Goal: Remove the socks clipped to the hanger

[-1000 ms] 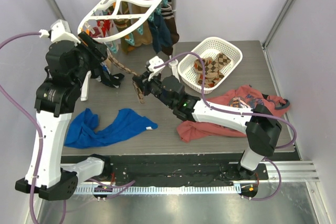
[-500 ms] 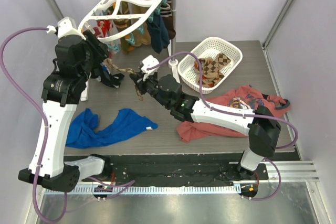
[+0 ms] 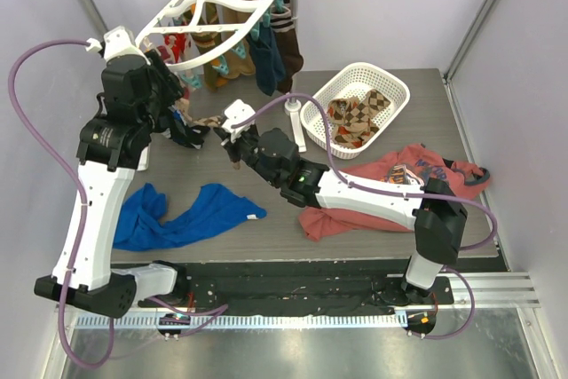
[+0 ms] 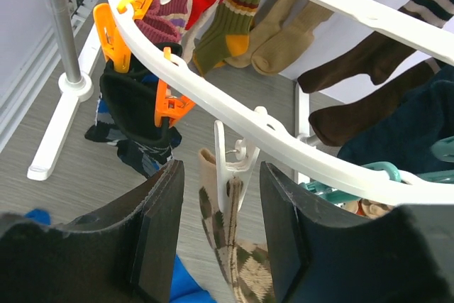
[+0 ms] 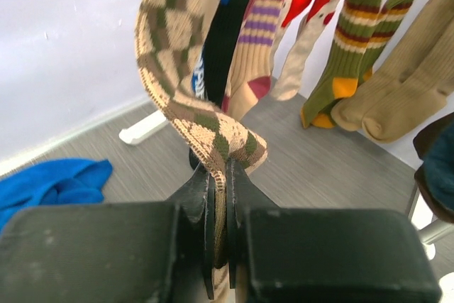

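Observation:
The white oval hanger hangs from the rail with several socks clipped round it. A tan and brown argyle sock hangs from a white clip on the ring's near edge. My left gripper is open. In the left wrist view its fingers stand on either side of that clip and the sock's top, not touching them. My right gripper is shut on the sock's lower end, which shows pinched in the right wrist view.
A white lattice basket at back right holds argyle socks. A red shirt lies under the right arm. A blue shirt lies front left. The rail stand's post and foot stand just left of the hanger.
My left gripper has come down a little and moved right up to the hanger's near rim, around the sock's clip. My right gripper has moved left and back with the sock, which now bends slack.

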